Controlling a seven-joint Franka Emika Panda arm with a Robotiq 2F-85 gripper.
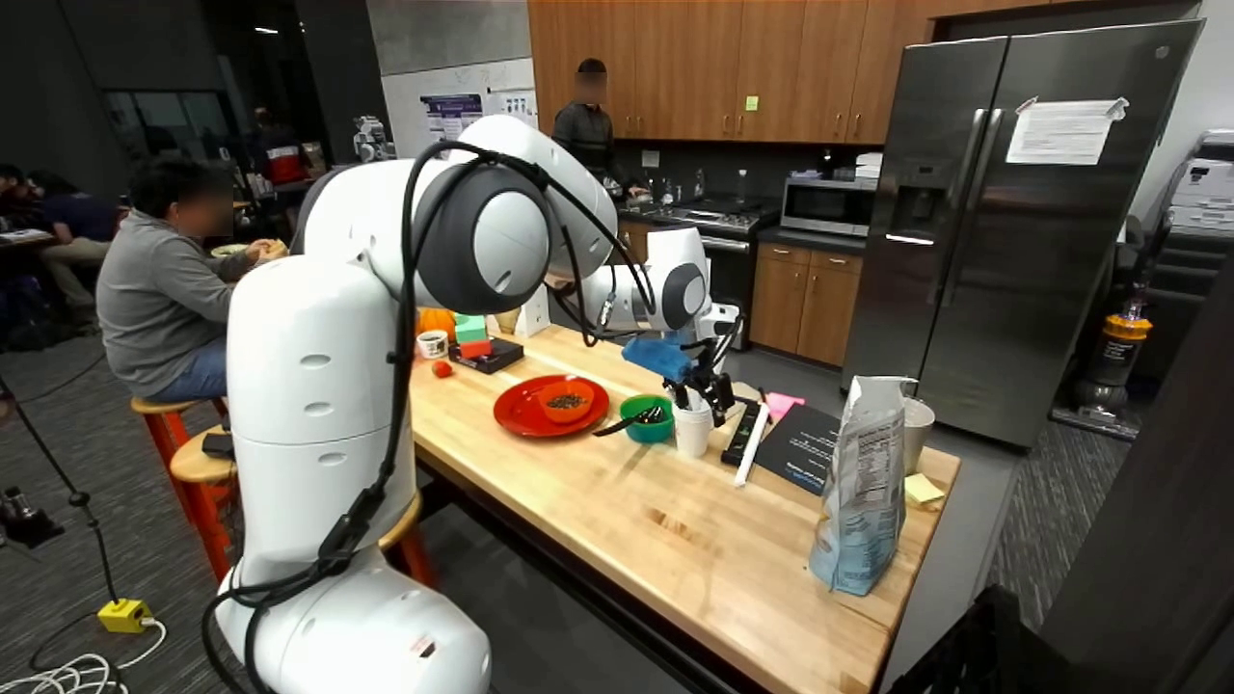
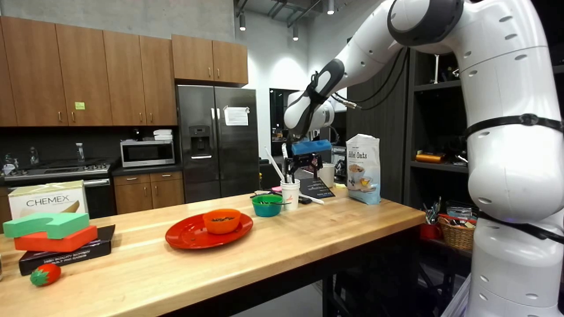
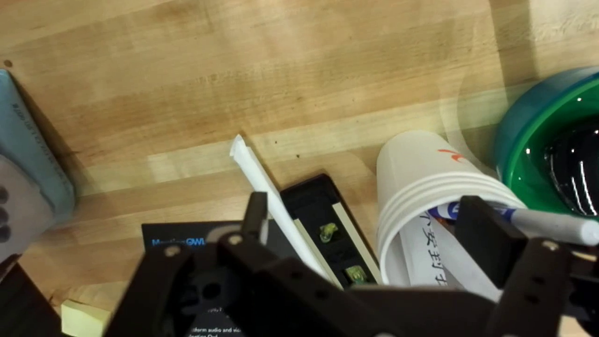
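Note:
My gripper (image 3: 369, 224) is open, with nothing between its fingers. In the wrist view the right finger overlaps the mouth of a stack of white paper cups (image 3: 414, 157); contact cannot be told. The cups hold a blue-and-white marker (image 3: 547, 222) and paper strips with black writing (image 3: 433, 243). The left finger is above a white wrapped stick (image 3: 264, 187), which lies beside a black tray (image 3: 313, 201). In both exterior views the gripper (image 1: 702, 393) (image 2: 302, 165) hangs just above or beside the cups (image 1: 692, 436) (image 2: 290, 197).
A green bowl (image 1: 636, 429) with a dark utensil stands beside the cups. A red plate (image 2: 194, 235) bears an orange bowl (image 2: 221, 223). An oats bag (image 2: 363, 169) stands near the table's end, by a black booklet (image 1: 800, 445). Foam blocks (image 2: 57, 240) lie on a black box.

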